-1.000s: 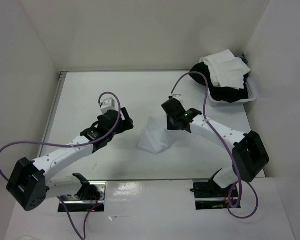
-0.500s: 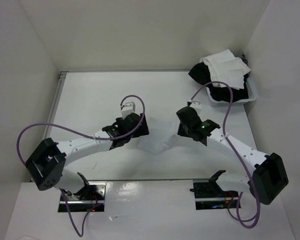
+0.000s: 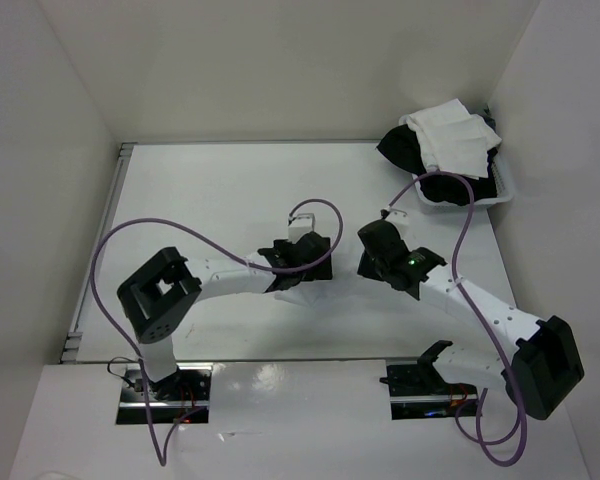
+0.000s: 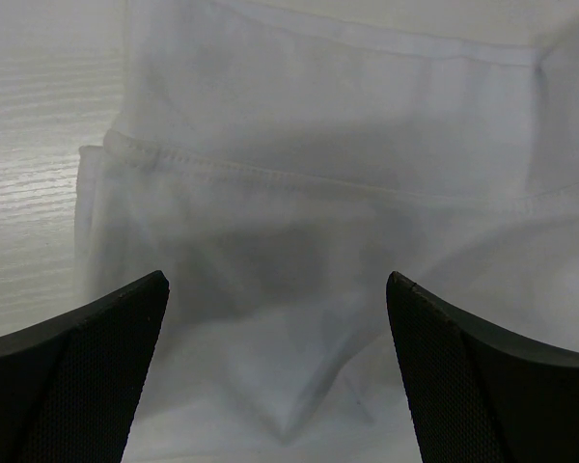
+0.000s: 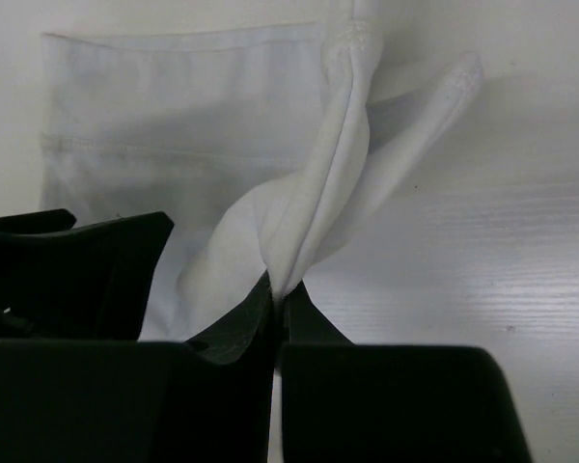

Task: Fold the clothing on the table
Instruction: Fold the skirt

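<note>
Two white robot arms are leaning in over the middle of a large, smooth white desk (image 3: 200,200), seen from above. The left hand (image 3: 302,268) and right hand (image 3: 372,262) are sitting near each other. The thin, soft white fabric garment (image 3: 342,276) is lying between and under them, hard to make out against the desk. In the far right corner, a white plastic bin (image 3: 505,190) is holding a heap of white and black garments (image 3: 450,140).

From the left wrist, the left hand's two dark fingers (image 4: 87,367) are standing spread wide above the garment's stitched hems, gripping nothing.

From the right wrist, the right hand is pinching fully together on a twisted ridge of the garment, while the rest is lying flat on the desk just beyond.
</note>
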{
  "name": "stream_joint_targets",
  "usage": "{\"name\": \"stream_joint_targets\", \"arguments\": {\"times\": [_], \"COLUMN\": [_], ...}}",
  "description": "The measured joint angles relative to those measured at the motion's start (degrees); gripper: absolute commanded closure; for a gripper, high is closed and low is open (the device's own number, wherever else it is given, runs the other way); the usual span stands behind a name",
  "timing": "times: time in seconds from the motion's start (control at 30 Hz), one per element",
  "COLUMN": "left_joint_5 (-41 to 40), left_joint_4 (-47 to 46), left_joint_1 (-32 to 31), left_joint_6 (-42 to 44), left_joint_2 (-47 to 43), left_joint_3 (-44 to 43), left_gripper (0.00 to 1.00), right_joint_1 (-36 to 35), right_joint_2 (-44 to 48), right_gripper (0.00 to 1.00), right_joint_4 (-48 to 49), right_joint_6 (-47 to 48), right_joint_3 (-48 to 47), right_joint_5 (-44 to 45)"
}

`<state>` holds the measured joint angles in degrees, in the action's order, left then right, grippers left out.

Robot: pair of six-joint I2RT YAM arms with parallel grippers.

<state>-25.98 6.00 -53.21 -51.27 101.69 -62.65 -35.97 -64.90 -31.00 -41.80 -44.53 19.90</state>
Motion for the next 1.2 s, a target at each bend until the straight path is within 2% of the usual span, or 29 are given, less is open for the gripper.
{"name": "stream_joint_targets", "arguments": {"times": [0.33, 0.63, 0.77, 1.07, 1.2], "left_joint_5": [-0.1, 1.6, 3.4, 4.2, 4.2], "left_joint_4": [-0.3, -3.1, -3.4, 1.3, 1.7], "left_joint_1": [0.2, 3.8, 6.5, 16.7, 18.5], "left_joint_6": [-0.2, -0.9, -1.6, -1.4, -1.3], "left_joint_2": [6.5, 9.1, 7.0, -0.5, -2.4], "left_joint_3": [-2.5, -5.6, -3.3, 2.6, 3.5], "left_gripper": [0.00, 0.00, 0.00, 0.00, 0.00], "right_joint_1": [0.0, 0.0, 0.0, 0.0, 0.3], "right_joint_2": [1.0, 2.1, -0.1, -7.5, -9.5], "right_gripper": [1.00, 1.00, 1.00, 1.00, 1.00], "right_joint_4": [0.0, -1.6, -1.6, -0.7, -0.1], "right_joint_6": [-1.9, -4.5, -5.1, -5.3, -5.2], "right_joint_3": [0.0, 0.0, 0.0, 0.0, -0.1], "right_joint_5": [-0.2, 1.2, 1.8, 1.2, 1.5]}}
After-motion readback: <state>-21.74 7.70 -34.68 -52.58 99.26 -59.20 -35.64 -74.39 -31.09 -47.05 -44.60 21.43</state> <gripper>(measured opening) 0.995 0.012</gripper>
